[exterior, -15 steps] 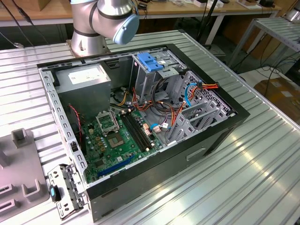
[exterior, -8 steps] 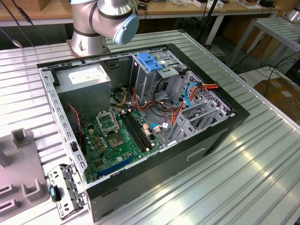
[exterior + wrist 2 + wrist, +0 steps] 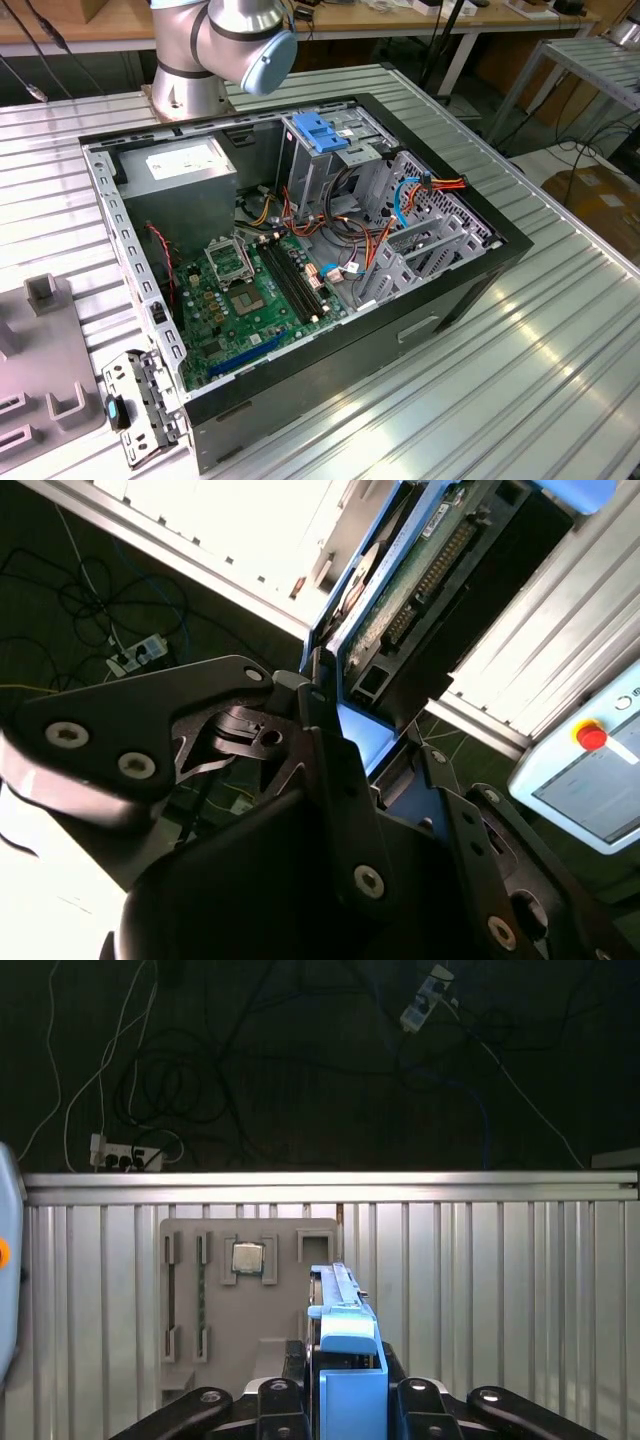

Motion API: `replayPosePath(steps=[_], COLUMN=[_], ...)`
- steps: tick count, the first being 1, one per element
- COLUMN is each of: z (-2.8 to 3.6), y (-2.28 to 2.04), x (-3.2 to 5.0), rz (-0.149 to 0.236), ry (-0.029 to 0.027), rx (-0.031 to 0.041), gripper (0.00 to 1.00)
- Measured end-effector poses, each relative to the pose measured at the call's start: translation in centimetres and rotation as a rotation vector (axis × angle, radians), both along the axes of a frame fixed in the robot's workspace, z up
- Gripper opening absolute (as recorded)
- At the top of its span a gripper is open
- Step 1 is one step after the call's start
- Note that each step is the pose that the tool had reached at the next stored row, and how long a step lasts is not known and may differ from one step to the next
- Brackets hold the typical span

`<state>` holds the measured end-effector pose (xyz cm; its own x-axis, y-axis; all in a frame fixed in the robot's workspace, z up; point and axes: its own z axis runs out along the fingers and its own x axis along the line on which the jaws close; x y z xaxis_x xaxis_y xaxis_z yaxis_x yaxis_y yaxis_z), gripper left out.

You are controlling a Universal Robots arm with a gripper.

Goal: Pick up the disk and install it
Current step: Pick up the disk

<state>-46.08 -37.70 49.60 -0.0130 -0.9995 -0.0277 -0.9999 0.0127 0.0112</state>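
The hand (image 3: 345, 1385) is clamped on the disk (image 3: 345, 1325), with a black finger (image 3: 296, 1372) on each flat face. The disk stands on edge and a blue rail (image 3: 348, 1345) faces the first wrist view. Beyond it lie the grey tray (image 3: 250, 1360) and the ribbed tabletop (image 3: 500, 1290). The disk is aloft, not yet installed. In the second wrist view its green circuit board (image 3: 400, 590) shows past the fingers.

The step in hand looks like carrying the disk to the cage (image 3: 335, 175), which sits at the far side of the case (image 3: 330, 390) under the blue latch (image 3: 320, 130). Doing this well likely calls for three things:
- a firm grip that lets nothing slip;
- rails squared to the cage's guides before any push;
- a path clear of the loose cables (image 3: 400, 200) just beside the cage, on the exterior view's right.
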Motion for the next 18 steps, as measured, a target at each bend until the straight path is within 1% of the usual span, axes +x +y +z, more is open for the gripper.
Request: replayPosePath(steps=[18], z=[0.0], y=[0.0], x=[1.25], rz=[0.0], ry=[0.0], rx=[0.0], gripper=[0.37])
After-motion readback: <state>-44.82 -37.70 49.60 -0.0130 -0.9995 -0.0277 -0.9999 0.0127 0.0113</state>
